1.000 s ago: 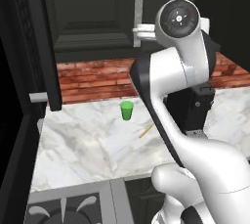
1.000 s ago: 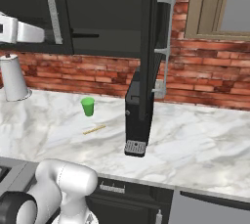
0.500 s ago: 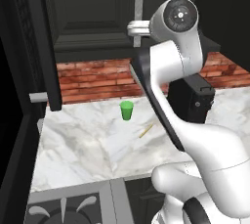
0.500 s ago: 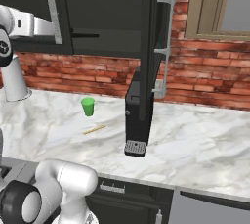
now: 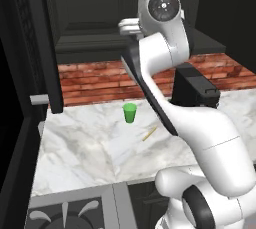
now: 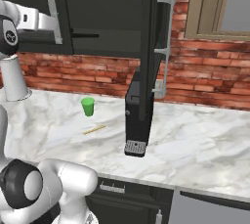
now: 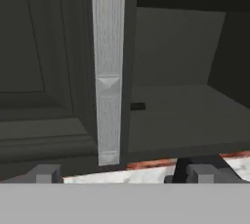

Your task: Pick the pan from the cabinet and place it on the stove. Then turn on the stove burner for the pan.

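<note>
The cabinet (image 6: 102, 3) is a dark wall unit above the counter. Its right door (image 6: 149, 47) stands open and its left door (image 7: 39, 47) is shut, with a silver bar handle (image 7: 108, 71). A thin black bar, apparently the pan's handle (image 7: 137, 106) (image 6: 87, 35), pokes out on the shelf from behind the shut door. The pan's round body is hidden. My gripper (image 7: 122, 175) is open and empty, just in front of that bar handle, level with the cabinet's lower edge. The white hand (image 5: 129, 25) (image 6: 36, 20) is raised beside the handle. The stove's grate (image 5: 45, 218) lies at the lower left.
On the marble counter (image 5: 90, 148) stand a green cup (image 5: 130, 113) (image 6: 88, 106) and a black box appliance (image 5: 195, 90) (image 6: 138, 120), with a small tan stick (image 5: 149, 133) between them. Another dark door edge (image 5: 45, 48) stands open on the left. A window (image 6: 219, 3) is at the far right.
The arm has reached the hand forward toward the cabinet front and the shut door's bar handle. The jaws stayed open.
</note>
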